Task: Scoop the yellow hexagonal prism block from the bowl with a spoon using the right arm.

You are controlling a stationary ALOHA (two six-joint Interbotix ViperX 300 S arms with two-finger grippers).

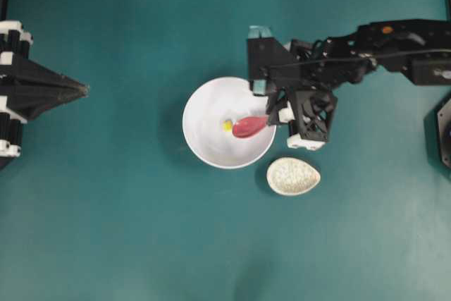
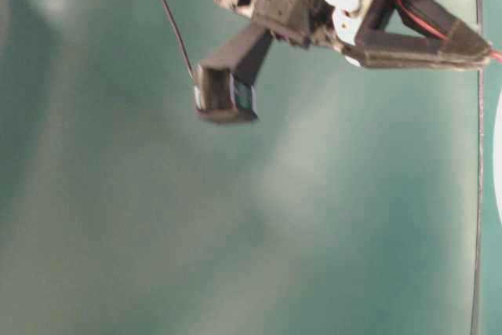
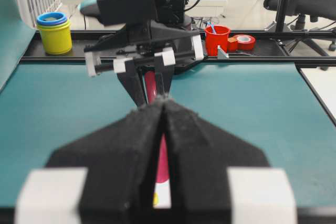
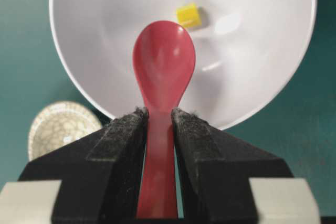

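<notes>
The white bowl (image 1: 210, 102) stands mid-table. The tiny yellow hexagonal prism block (image 1: 227, 125) lies on its floor. My right gripper (image 1: 272, 119) is shut on the handle of the pink-red spoon (image 1: 248, 127) at the bowl's right rim. The scoop reaches into the bowl, its tip just short of the block. In the right wrist view the gripper (image 4: 159, 113) clamps the spoon (image 4: 164, 61), and the block (image 4: 188, 14) sits just beyond the scoop's tip, inside the bowl (image 4: 262, 51). My left gripper (image 1: 83, 90) is shut and empty at the far left, also seen in its wrist view (image 3: 161, 103).
A small speckled cream oval dish (image 1: 293, 176) sits just below and to the right of the bowl, under the right wrist, and shows in the right wrist view (image 4: 58, 124). Yellow stacked cups (image 3: 54, 32) and a red cup (image 3: 217, 38) stand beyond the table's far edge.
</notes>
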